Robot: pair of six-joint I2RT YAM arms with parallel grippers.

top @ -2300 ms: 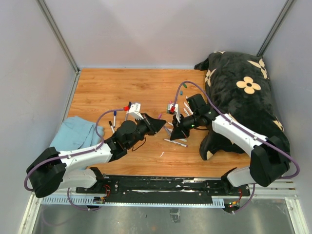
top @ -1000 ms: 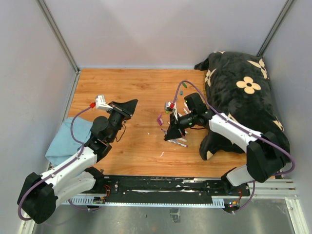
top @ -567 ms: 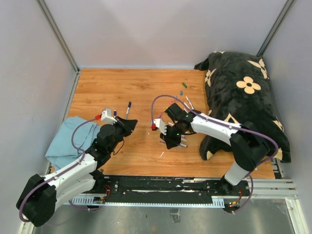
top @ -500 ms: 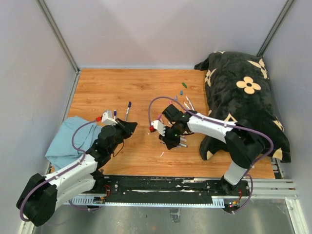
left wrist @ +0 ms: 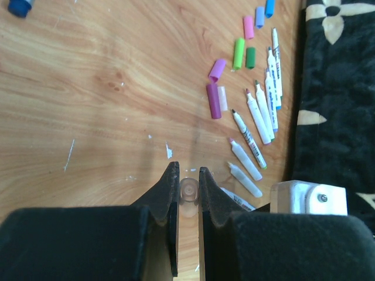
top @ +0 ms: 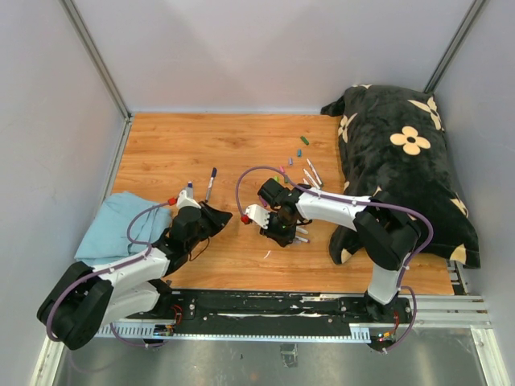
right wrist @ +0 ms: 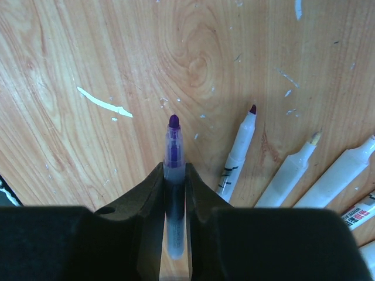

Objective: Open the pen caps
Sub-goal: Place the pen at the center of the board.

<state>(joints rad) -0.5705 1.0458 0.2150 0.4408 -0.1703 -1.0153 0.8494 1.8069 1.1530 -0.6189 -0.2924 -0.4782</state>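
Observation:
My left gripper (left wrist: 187, 172) is shut on a small pale translucent cap (left wrist: 188, 190), seen end-on. In the top view it (top: 219, 215) sits low over the wood. My right gripper (right wrist: 174, 170) is shut on an uncapped purple-tipped pen (right wrist: 174, 146), just above the table; it also shows in the top view (top: 276, 227). Loose pen caps lie in a line: purple (left wrist: 214, 100), green (left wrist: 238, 52), pink (left wrist: 249, 26), blue (left wrist: 269, 7). Several uncapped white pens (left wrist: 258, 117) lie beside them. A navy-capped pen (top: 211, 178) lies far of my left gripper.
A black flowered cushion (top: 402, 153) fills the right side, close behind the row of pens. A light blue cloth (top: 121, 221) lies at the left edge. Grey walls enclose the wooden table (top: 201, 145) on three sides.
My left gripper has come down and nearer, from near the middle towards the left. My right gripper has come down and turned almost on the spot, with the pen in it.

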